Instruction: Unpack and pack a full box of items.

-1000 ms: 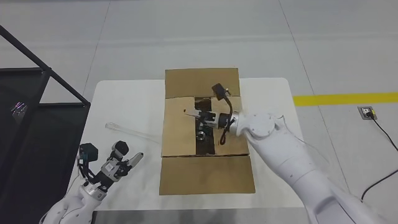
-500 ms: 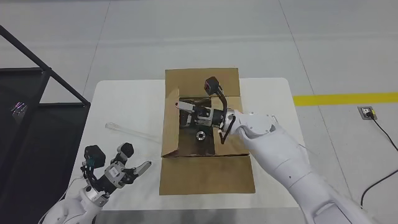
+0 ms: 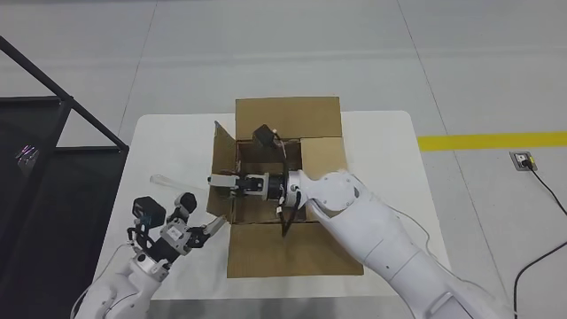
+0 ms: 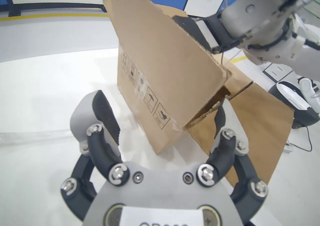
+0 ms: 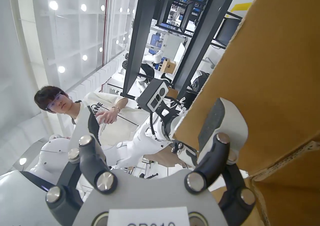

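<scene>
A brown cardboard box (image 3: 288, 122) stands in the middle of the white table (image 3: 390, 142), its back and front flaps folded outward. Its left flap (image 3: 221, 170) stands upright. My right gripper (image 3: 220, 180) reaches across the box to that flap and is open, with one finger (image 5: 217, 122) lying against the flap (image 5: 262, 74) and nothing clamped. My left gripper (image 3: 205, 230) hovers open over the table at the box's front left corner. In the left wrist view the left gripper (image 4: 162, 114) faces the raised flap (image 4: 162, 49), a short way off.
A clear plastic strip (image 3: 182, 188) lies on the table left of the box, also visible as the clear strip (image 4: 37, 134). A black metal frame (image 3: 35, 142) stands beyond the table's left edge. Bare tabletop lies right of the box.
My right gripper swept left across the box and swung the left flap from folded inward to upright. My left gripper moved up and right, closer to the box's front left corner.
</scene>
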Motion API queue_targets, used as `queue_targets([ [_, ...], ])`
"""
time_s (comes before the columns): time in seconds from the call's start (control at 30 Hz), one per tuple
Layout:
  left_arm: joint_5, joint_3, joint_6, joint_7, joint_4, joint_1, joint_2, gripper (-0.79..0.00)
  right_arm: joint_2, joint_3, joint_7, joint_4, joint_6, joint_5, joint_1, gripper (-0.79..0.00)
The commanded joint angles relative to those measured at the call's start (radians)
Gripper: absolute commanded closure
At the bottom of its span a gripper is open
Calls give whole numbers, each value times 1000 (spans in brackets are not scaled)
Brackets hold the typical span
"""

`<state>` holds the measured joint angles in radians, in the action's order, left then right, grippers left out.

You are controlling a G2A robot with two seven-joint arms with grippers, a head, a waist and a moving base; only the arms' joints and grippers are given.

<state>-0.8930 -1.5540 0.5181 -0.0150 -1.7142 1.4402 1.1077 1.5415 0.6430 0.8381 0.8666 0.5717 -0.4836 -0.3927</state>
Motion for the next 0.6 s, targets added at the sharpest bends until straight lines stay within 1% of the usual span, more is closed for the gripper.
queue_targets([
  [0.0, 43, -3, -19, -3, 11, -5, 2, -785, 6, -2, 14, -13, 16, 2, 3, -785],
  [0.17, 69, -24, -38, -10, 33, -10, 1, -785, 15, 7, 50, -40, 62, 0, 5, -785],
  [0.3, 93, -44, -30, 0, 46, 3, 0, -785, 9, 39, 58, -38, 115, 4, -4, -785],
  [0.43, 117, -66, -20, -3, 58, 20, -1, -785, -9, 87, 64, -6, 161, 15, -32, -785],
  [0.57, 126, -77, -32, -12, 84, 25, -2, -785, -41, 154, 87, 57, 194, 32, -80, -785],
])
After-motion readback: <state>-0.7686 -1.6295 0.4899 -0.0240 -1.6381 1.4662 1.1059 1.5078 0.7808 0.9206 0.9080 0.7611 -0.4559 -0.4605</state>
